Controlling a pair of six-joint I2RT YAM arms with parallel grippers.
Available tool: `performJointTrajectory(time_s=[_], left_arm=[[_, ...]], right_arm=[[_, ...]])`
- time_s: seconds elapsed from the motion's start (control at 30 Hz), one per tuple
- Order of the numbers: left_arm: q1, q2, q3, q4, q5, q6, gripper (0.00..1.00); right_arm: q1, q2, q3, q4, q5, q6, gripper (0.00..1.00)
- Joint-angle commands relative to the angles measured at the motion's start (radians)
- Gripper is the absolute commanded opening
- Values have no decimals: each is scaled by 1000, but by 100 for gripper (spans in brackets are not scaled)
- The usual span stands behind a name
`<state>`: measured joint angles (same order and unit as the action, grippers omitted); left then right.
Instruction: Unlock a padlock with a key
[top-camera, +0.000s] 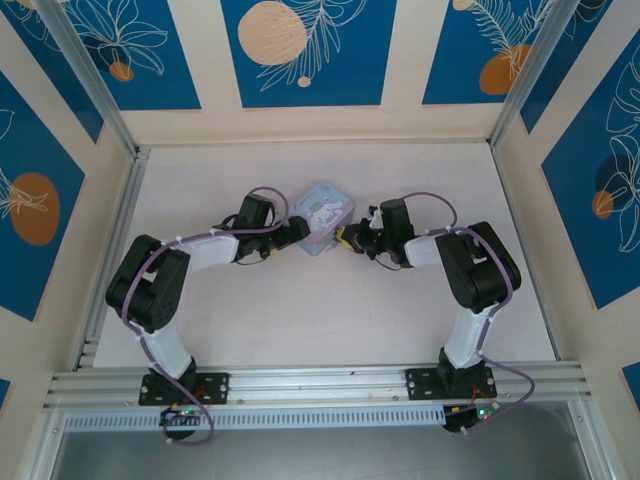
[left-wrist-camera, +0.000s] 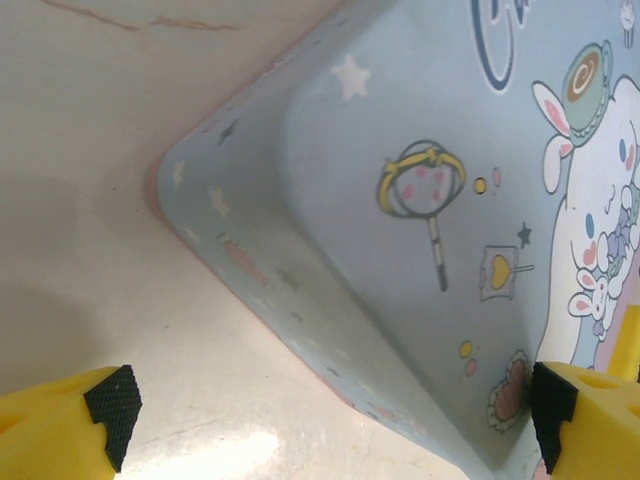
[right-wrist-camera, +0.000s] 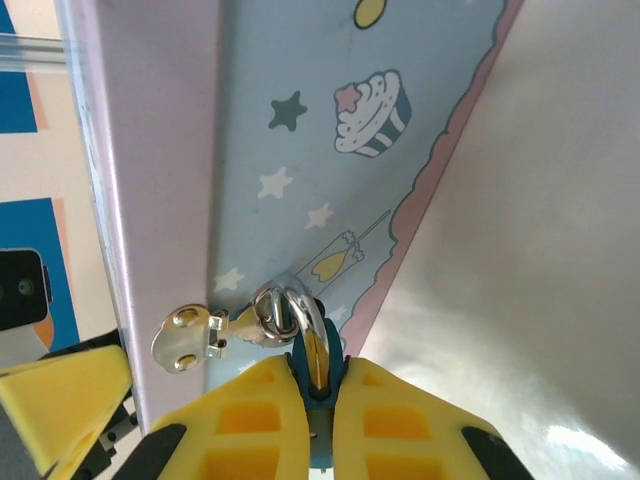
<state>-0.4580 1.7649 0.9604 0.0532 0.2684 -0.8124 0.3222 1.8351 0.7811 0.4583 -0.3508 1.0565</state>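
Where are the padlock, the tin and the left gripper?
padlock (right-wrist-camera: 310, 322): right wrist view, on its silver shackle.
tin (top-camera: 325, 212): top view, on the lid's middle.
left gripper (left-wrist-camera: 330, 405): left wrist view, midway between its fingertips.

Robot lab test cell. Bare aluminium-extrusion posts (top-camera: 88, 80) frame cream walls hung with blue leaf-and-circle print panels (top-camera: 305, 50). Plain pale worktop (top-camera: 320, 320). A slotted aluminium rail (top-camera: 320, 380) runs along the near edge, with a black-and-white left robot arm (top-camera: 165, 275) and its twin right robot arm (top-camera: 478, 268) bolted to it. Purple cables (top-camera: 430, 196) loop along both.
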Motion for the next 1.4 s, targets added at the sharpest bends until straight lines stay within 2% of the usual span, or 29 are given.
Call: performJointTrajectory(time_s=[0.0,0.33,0.43,0.5,0.57,0.67,0.9,1.07,1.37], left_arm=[[7,56,-24,-217,-61,23,98],[5,60,10,-246,-64,36,98],[6,63,17,-246,-62,38,98],[5,66,21,-246,-58,38,98],[7,66,23,-246,-57,39,98],[6,63,25,-246,-54,39,98],[6,55,24,-250,-51,43,98],[7,53,26,-248,-48,43,98],[5,57,35,-246,-38,42,98]], right_arm=[[-56,-44,-52,-72,4,-56,0],[-73,-60,-69,-213,-94,-210,0],[-70,-43,-44,-311,-55,-264,0],[-71,-40,-48,-317,-44,-271,2],[-72,-42,-59,-307,-39,-262,15],[-72,-62,-83,-274,-34,-242,27],[-76,-168,-180,-167,11,-192,46],[-77,-227,-241,-88,44,-178,47],[-16,-186,-240,-1,81,-127,44]])
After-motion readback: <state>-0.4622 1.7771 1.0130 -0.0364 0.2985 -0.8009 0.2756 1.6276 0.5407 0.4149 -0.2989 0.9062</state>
